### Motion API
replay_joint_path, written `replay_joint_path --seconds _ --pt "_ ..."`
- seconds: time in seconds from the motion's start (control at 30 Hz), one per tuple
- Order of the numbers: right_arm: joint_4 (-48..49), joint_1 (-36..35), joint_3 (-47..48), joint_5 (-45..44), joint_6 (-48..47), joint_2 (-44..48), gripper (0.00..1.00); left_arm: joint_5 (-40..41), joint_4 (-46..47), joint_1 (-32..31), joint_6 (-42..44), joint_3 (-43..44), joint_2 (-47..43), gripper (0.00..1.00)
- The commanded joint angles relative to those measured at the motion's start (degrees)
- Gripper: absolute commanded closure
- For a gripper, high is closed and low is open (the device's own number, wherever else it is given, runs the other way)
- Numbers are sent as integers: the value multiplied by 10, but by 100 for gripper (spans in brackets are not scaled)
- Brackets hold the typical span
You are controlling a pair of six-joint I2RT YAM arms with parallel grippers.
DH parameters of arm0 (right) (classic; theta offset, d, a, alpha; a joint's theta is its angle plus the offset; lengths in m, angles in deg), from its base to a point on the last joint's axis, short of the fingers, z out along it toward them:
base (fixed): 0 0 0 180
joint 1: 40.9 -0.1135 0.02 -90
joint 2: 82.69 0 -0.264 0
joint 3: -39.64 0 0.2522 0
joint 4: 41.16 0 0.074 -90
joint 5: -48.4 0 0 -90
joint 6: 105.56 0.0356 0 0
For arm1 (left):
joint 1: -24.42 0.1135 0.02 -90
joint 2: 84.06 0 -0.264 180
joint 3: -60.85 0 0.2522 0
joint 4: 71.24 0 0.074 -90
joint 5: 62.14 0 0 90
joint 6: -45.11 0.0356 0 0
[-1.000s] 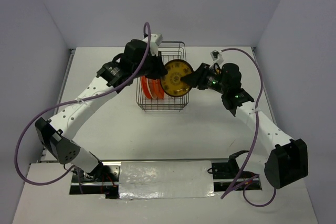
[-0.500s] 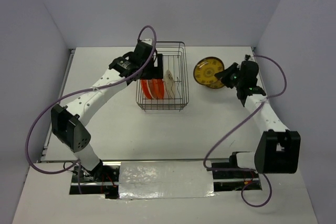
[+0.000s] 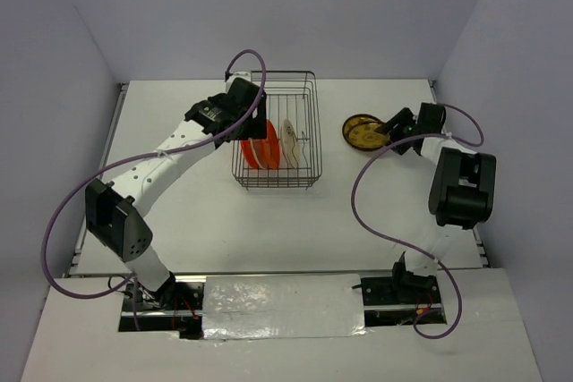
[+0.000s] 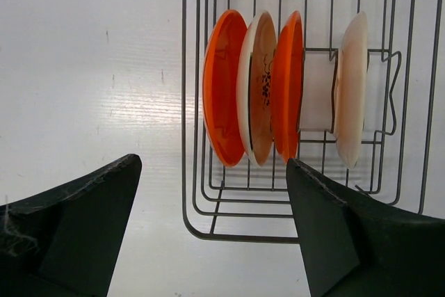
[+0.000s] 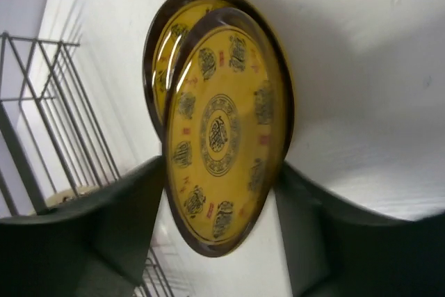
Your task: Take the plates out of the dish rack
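The dish rack (image 3: 300, 96) (image 4: 195, 220) stands at the table's back middle. Several plates stand on edge in it: an orange one (image 4: 222, 95), a cream blotched one (image 4: 259, 88), another orange one (image 4: 288, 95) and a pale cream one (image 4: 351, 88) (image 3: 289, 139). My left gripper (image 3: 246, 124) (image 4: 212, 165) hangs open over the rack's left end, empty. To the right of the rack, a yellow patterned plate (image 3: 363, 130) (image 5: 222, 130) leans over a second yellow plate (image 5: 163, 46) lying on the table. My right gripper (image 3: 394, 131) (image 5: 221, 172) is open, its fingers (image 5: 125, 220) either side of the upper plate's near rim.
The right arm is folded back, its elbow block (image 3: 461, 187) near the table's right edge. Purple cables (image 3: 54, 221) loop beside both arms. Grey walls close in the table at the back and sides.
My right gripper carried the yellow plate from the rack out to the right, lowered it onto the other yellow plate and opened. My left gripper opened and moved to the rack's left end.
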Motion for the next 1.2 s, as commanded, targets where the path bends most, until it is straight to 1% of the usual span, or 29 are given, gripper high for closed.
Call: replay_joint_path --seconds 0.0,0.03,0.07,0.1,0.13,0.2,0.23,0.3,0.37,0.4,0.43,0.47,0.5,0.53,0.6,0.63,0.7,0.73,0.77,0.83,0.9,1.07,1.1,1.13,1.17 --pt "-27 -11 70 -39 -24 -8 26 30 -2 3 -4 -3 -21 2" --pt "-56 -26 81 -67 -35 -9 18 34 -4 4 -4 -4 -20 3" --pt "-114 -37 95 -98 -47 -10 16 37 -3 7 -4 -4 -20 3" --pt "-153 -48 137 -136 -68 -22 0 40 -5 8 -4 -2 -17 4" --pt "-226 -68 162 -211 -74 -31 0 45 -8 9 -4 3 -15 4" --pt "-274 -82 213 -259 -89 -56 0 44 -15 11 -4 9 -6 5" --pt "-289 -90 219 -276 -89 -57 0 43 -15 12 -3 13 -2 5" --pt "-280 -97 197 -286 -93 -36 0 40 -10 14 4 16 13 8" --pt "-284 -105 184 -289 -84 -17 0 45 -20 15 5 36 34 11" --pt "-277 -111 156 -288 -83 -3 0 46 -28 15 6 46 57 12" --pt "-260 -117 139 -287 -86 35 0 48 -37 15 7 64 69 14" --pt "-255 -125 108 -300 -86 56 0 56 -42 15 4 75 91 18" --pt "-250 -147 95 -309 -85 77 0 60 -48 15 3 84 102 19" --pt "-243 -155 82 -314 -89 117 0 62 -55 15 3 104 113 20" --pt "-240 -176 52 -313 -93 154 0 67 -63 15 4 130 144 28" --pt "-239 -183 43 -311 -97 187 0 73 -76 15 0 139 154 29" --pt "-236 -198 18 -296 -100 219 0 89 -85 15 -3 154 178 31" --pt "-232 -201 9 -292 -101 251 0 93 -91 17 -9 157 183 32" --pt "-228 -205 -8 -286 -102 267 0 95 -92 19 -11 157 189 36" --pt "-219 -213 -29 -278 -104 308 0 96 -84 22 -16 145 189 39" --pt "-218 -220 -39 -270 -108 335 0 94 -77 23 -22 131 180 40" --pt "-221 -226 -47 -272 -116 346 0 78 -57 23 -23 104 151 38" --pt "-220 -227 -49 -271 -118 345 0 68 -51 22 -20 101 145 36" --pt "-220 -226 -49 -268 -119 343 0 63 -45 23 -19 98 135 30" --pt "-220 -227 -49 -266 -119 338 0 59 -37 23 -16 97 132 28"
